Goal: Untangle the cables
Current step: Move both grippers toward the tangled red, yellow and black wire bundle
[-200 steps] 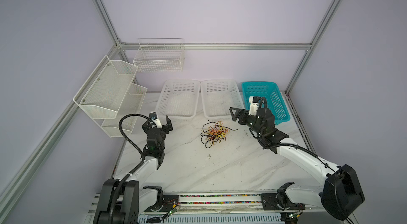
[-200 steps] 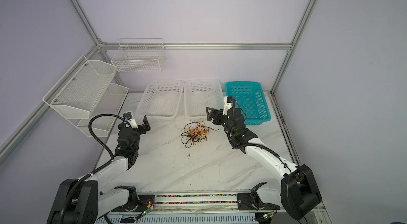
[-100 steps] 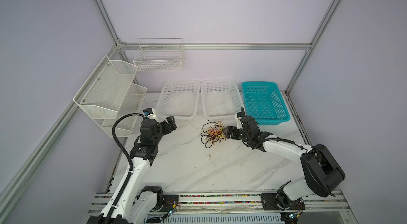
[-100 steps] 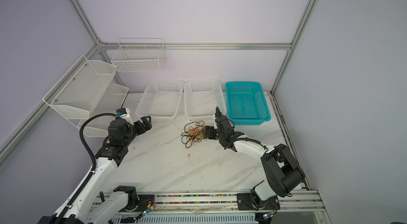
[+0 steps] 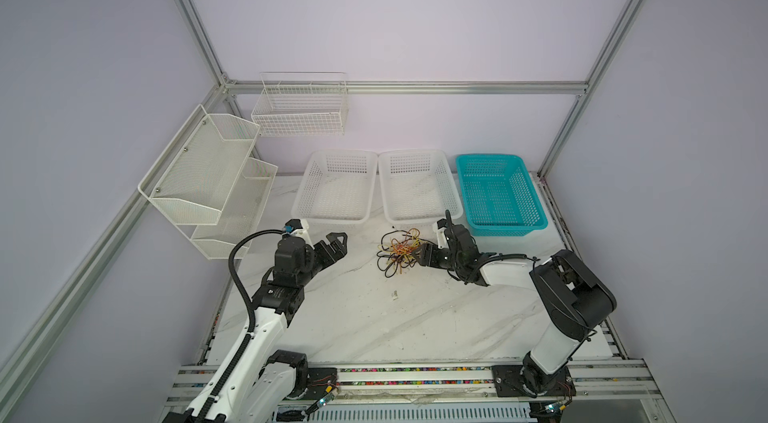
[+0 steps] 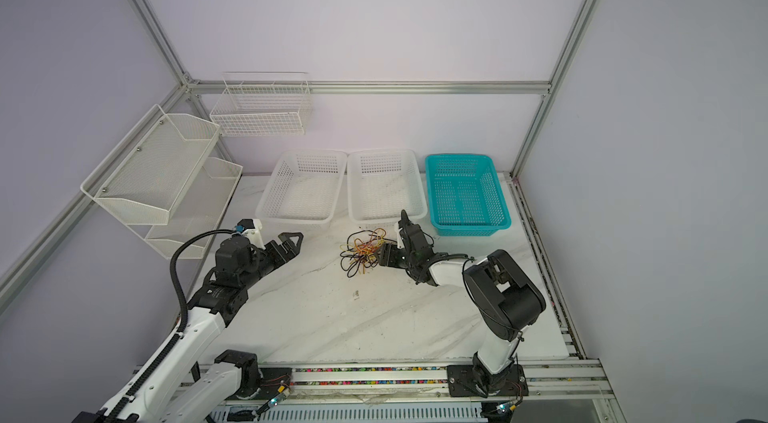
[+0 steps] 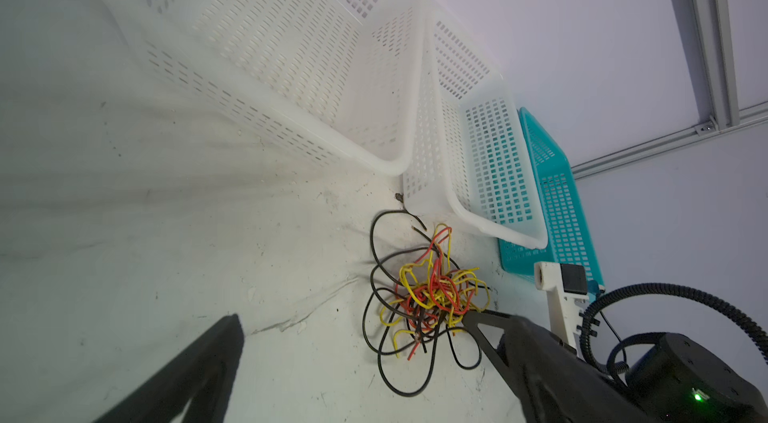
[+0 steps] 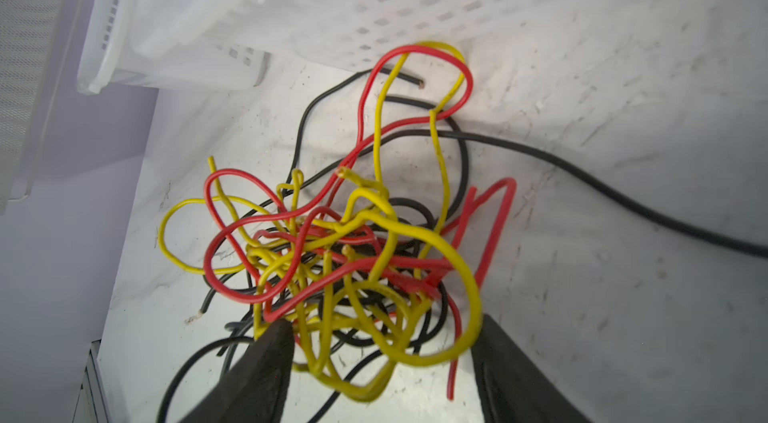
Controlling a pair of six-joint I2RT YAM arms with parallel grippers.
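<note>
Here we are and nothing is pulled free yet: the cables sit as one knot of black, yellow and red loops on the table, just on the near side of the middle white basket, a black end and a red-and-yellow loop almost at its near wall. No strand lies apart from the heap, and all three baskets show empty, so by my reckoning the whole job is ahead. The right gripper is low at the right side of the knot, jaws apart, with thick yellow loops and some black lying in the gap between its fingers; nothing is pinched that I can see. Over on the left, the left gripper hangs with jaws spread wide and nothing in them, well apart from the heap, pointing toward it. Room now: the far side is tight, basket wall right behind the wires, with the left white basket and the teal basket flanking it, so a pull that way would likely snag. The near side is bare marble all the way to the front rail, and the stretch between the left gripper and the knot is bare too; that looks like the place to drag strands out. The right side is taken by the right arm itself.
</note>
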